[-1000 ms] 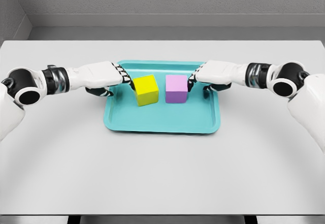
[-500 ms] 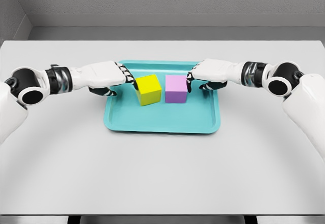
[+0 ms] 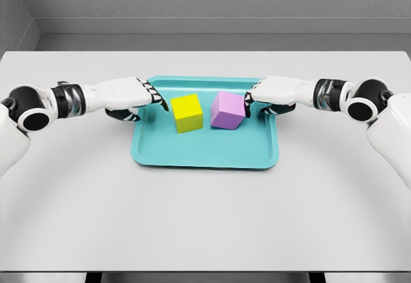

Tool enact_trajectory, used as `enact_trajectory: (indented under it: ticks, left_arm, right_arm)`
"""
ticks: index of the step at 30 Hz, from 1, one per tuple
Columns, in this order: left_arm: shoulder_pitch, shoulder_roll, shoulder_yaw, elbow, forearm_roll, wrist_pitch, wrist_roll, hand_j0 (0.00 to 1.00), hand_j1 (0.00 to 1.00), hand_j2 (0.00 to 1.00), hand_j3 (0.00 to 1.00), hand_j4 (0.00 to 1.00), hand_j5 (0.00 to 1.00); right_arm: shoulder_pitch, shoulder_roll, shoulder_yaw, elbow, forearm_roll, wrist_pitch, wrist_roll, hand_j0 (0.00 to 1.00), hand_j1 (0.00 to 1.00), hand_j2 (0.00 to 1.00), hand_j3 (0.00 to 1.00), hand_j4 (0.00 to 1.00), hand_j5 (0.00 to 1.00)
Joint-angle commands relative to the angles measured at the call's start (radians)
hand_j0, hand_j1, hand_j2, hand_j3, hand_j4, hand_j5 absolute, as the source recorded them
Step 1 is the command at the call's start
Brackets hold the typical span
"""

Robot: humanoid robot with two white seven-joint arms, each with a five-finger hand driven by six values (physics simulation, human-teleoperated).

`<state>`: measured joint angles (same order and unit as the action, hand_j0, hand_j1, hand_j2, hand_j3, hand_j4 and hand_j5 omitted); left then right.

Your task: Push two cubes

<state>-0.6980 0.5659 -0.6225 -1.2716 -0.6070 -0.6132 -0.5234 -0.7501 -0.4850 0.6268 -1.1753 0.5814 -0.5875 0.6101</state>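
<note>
The purple cube (image 3: 228, 110) has twisted askew (yellow cube (image 3: 187, 113) still slightly turned), and both hands have pulled slightly outward.

The left hand (image 3: 131, 97) covers the tray (image 3: 205, 154) rim at its upper-left corner, and the right hand (image 3: 273, 94) covers the rim at the upper-right corner. The left fingers (image 3: 158, 100) end close to the yellow cube (image 3: 187, 113), but whether they touch it is too fine to tell. The same goes for the right fingers (image 3: 252, 100) by the purple cube (image 3: 228, 110). Each cube hides the tray floor behind it, and their far faces are out of sight. Both arms run off the picture at the sides, shoulders cut away. The tabletop (image 3: 205, 219) is clipped at both side edges, and its legs barely show along the bottom edge.
</note>
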Motion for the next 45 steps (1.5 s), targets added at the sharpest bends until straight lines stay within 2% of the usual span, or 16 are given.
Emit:
enact_trajectory:
  ticks: [1,3,5,12,24,29,39,45]
  left_arm:
    - [0.000,0.002,0.001,0.001,0.007,0.002,0.000,0.75,0.75,0.75,0.75,0.75,0.75]
    - [-0.002,0.002,0.000,0.003,0.006,0.002,0.000,0.75,0.75,0.75,0.75,0.75,0.75]
    - [0.000,0.002,-0.002,0.001,0.006,0.002,0.000,0.75,0.75,0.75,0.75,0.75,0.75]
    - [-0.003,-0.006,-0.005,0.001,0.004,0.002,0.000,0.75,0.75,0.75,0.75,0.75,0.75]
    - [-0.003,-0.026,-0.013,0.003,-0.005,0.002,0.000,0.75,0.75,0.75,0.75,0.75,0.75]
    - [-0.006,-0.058,-0.013,0.003,-0.025,0.002,0.000,0.75,0.75,0.75,0.75,0.75,0.75]
    - [-0.015,-0.069,-0.011,0.028,-0.037,0.002,0.000,0.75,0.75,0.75,0.75,0.75,0.75]
    - [-0.021,-0.067,-0.008,0.055,-0.036,0.002,0.000,0.78,0.78,0.78,0.78,0.78,0.78]
  right_arm:
    - [0.000,-0.001,0.011,-0.001,0.037,-0.023,0.001,0.62,0.62,0.62,0.62,0.62,0.62]
    - [0.000,-0.001,0.010,-0.007,0.029,-0.023,0.001,0.62,0.62,0.62,0.62,0.62,0.62]
    - [0.005,-0.021,0.002,-0.067,0.029,-0.023,0.001,0.62,0.62,0.62,0.62,0.62,0.62]
    - [0.002,-0.029,-0.003,-0.078,0.023,-0.023,0.001,0.63,0.63,0.63,0.63,0.63,0.63]
    - [0.006,-0.037,0.004,-0.061,0.034,-0.023,0.001,0.63,0.63,0.63,0.63,0.63,0.63]
    - [0.003,-0.030,0.010,-0.020,0.035,-0.023,0.001,0.62,0.62,0.62,0.62,0.62,0.62]
    - [-0.006,0.049,0.013,0.039,0.049,-0.023,0.001,0.62,0.62,0.62,0.62,0.62,0.62]
    - [-0.023,0.062,0.014,0.054,0.060,-0.023,0.001,0.62,0.62,0.62,0.62,0.62,0.62]
